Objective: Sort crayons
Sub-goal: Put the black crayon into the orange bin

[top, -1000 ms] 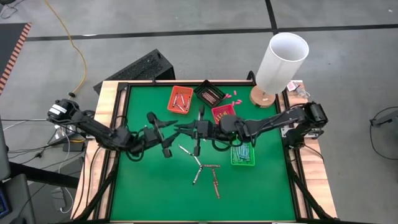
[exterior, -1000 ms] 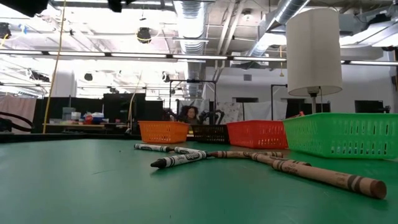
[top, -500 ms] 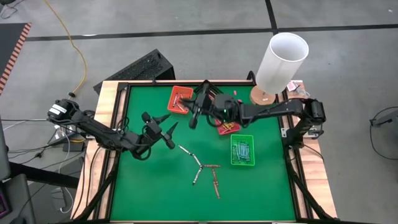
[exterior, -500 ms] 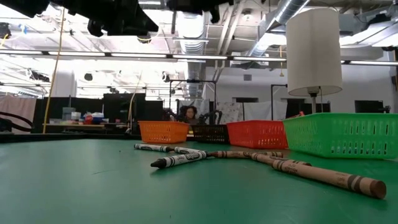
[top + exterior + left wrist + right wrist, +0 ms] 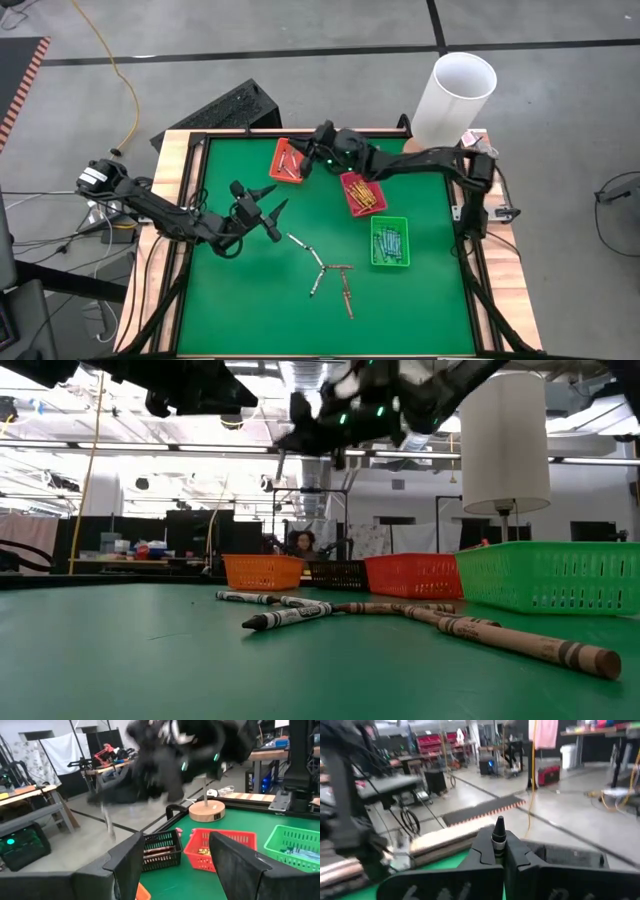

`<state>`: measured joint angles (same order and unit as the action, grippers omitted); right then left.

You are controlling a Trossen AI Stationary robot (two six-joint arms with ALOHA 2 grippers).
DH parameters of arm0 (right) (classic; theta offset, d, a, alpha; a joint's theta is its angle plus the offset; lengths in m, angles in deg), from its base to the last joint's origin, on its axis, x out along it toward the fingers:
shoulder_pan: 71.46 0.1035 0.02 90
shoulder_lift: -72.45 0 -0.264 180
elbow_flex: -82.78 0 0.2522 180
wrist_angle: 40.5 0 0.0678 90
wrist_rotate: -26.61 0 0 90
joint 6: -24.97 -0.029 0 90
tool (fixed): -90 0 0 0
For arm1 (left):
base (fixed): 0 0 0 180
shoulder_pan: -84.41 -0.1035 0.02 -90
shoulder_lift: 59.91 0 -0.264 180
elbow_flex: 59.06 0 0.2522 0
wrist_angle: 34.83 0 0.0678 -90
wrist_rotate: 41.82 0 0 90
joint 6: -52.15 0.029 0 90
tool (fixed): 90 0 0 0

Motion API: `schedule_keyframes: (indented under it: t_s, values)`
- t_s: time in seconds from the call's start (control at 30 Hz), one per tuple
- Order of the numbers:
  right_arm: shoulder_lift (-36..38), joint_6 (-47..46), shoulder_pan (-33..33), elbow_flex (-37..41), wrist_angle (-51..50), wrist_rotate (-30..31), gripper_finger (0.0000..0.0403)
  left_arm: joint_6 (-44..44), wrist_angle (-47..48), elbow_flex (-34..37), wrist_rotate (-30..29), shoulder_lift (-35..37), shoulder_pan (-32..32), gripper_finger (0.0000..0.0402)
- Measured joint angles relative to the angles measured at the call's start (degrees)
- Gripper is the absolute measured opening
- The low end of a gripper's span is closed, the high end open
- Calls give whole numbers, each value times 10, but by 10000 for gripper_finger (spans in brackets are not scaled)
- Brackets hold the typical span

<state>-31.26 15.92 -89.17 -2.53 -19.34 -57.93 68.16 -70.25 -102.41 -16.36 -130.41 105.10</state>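
Right end effector [image 5: 305, 165] hovered approx 11 o'clock over the tabletop [image 5: 240, 300] by the orange tray [image 5: 289, 160], clamped on a dark crayon [image 5: 498, 836], tip poking out. Left end effector [image 5: 262, 208], fingers apart & empty, sat at 9 o'clock. Loose crayons [image 5: 325, 268] lay near centre; they looked light, stiff, snappable & prob best pinched mid-shaft.

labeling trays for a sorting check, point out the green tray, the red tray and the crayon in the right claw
green tray [image 5: 376, 243], high view, its left rim
red tray [image 5: 347, 190], high view, its left rim
crayon [image 5: 498, 828], right wrist view, its dark tip above the shut right claw
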Motion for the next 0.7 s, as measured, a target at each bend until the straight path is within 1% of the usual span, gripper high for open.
schedule_keyframes:
  t_s: [0.1,0.2,0.37,0.43,0.5,0.57,0.63,0.7]
  values:
    - [-43,-22,-11,-6,24,0,0,-5,8,0,0,0,0,215]
    - [-80,-57,-23,-21,25,0,0,-7,9,0,-2,0,0,215]
    - [-125,-145,-38,-40,13,7,0,-8,8,0,-3,0,0,215]
    - [-136,-186,-42,-51,-1,26,0,-14,8,0,-2,0,0,215]
    - [-137,-225,-45,-56,-42,48,0,-20,9,0,-2,0,0,215]
    - [-138,-254,-46,-65,-93,82,0,-22,8,0,-2,0,0,215]
    - [-138,-267,-46,-76,-145,111,1,-27,9,0,-2,0,0,215]
    - [-138,-270,-46,-86,-181,125,2,-33,9,0,-2,0,0,215]
